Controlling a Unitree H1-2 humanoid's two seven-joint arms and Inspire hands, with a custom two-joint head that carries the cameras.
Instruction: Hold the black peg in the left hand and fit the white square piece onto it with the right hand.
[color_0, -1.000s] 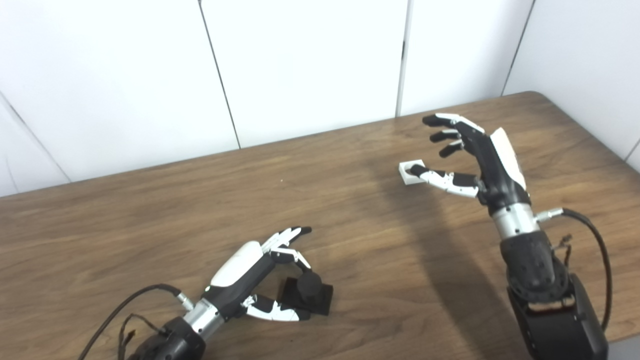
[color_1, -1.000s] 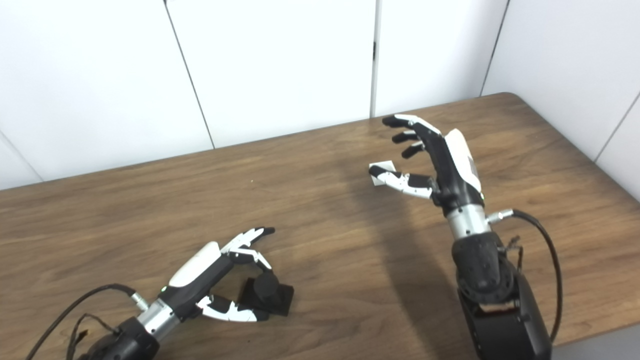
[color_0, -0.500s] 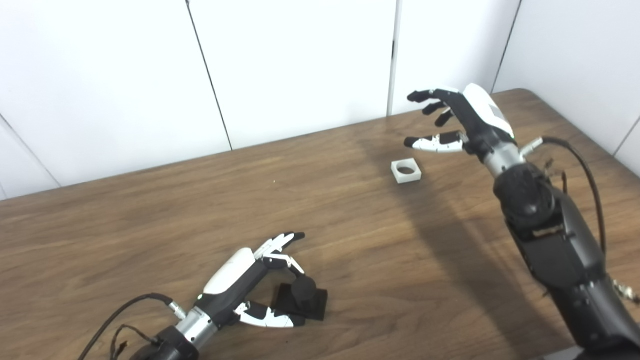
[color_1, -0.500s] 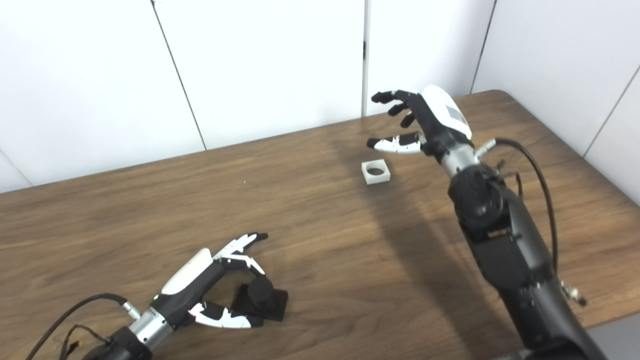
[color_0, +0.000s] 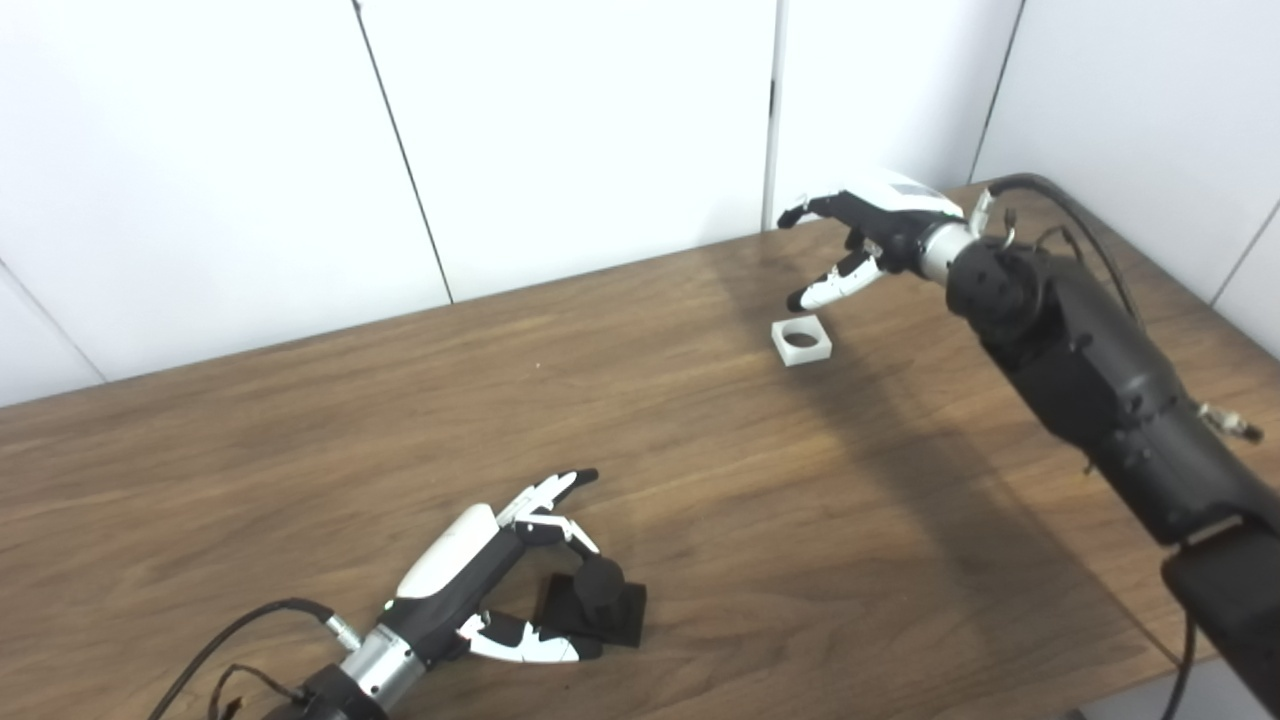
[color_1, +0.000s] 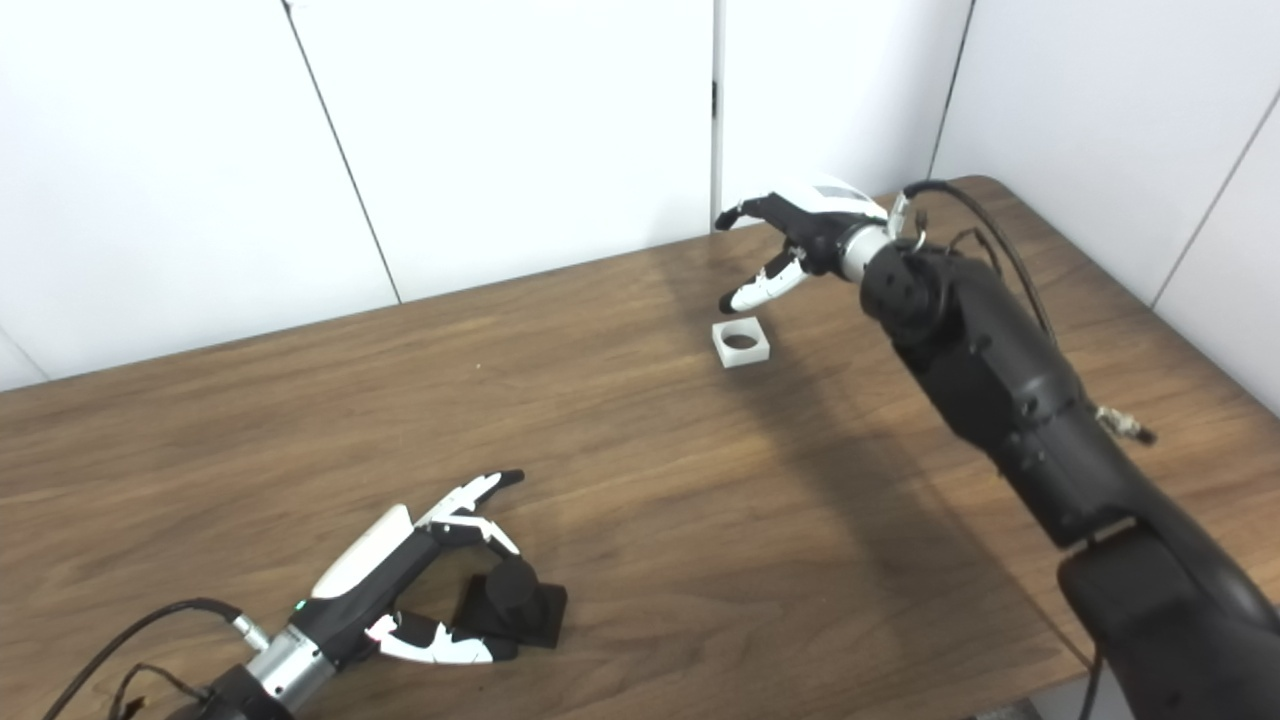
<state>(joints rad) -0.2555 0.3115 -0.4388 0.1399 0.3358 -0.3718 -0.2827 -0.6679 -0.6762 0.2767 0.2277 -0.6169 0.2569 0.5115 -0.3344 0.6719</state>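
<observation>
Your right hand hovers above the far side of the brown wood-grain table, fingers spread and thumb angled down, holding nothing. Its thumb tip points toward the small white square piece with a round hole, which lies flat on the table just below and in front of that hand, untouched. In the left eye view you see a clear strip of wood between the thumb tip and the piece; the right eye view shows the same gap, and gives you a slightly fuller look into the hole.

Your left hand lies low at the near edge of the table, fingers apart and curved around the black peg standing on its flat black square base. The thumb runs along the near side of the base and the fingers reach over the peg's top from the left. From either eye you cannot tell whether fingers actually press on the peg; the base sits flat on the table, so the peg is not lifted. The right eye view shows a little more of the base's right edge.

The peg and the white piece are well apart, at opposite sides of the table. White wall panels stand behind the table.
</observation>
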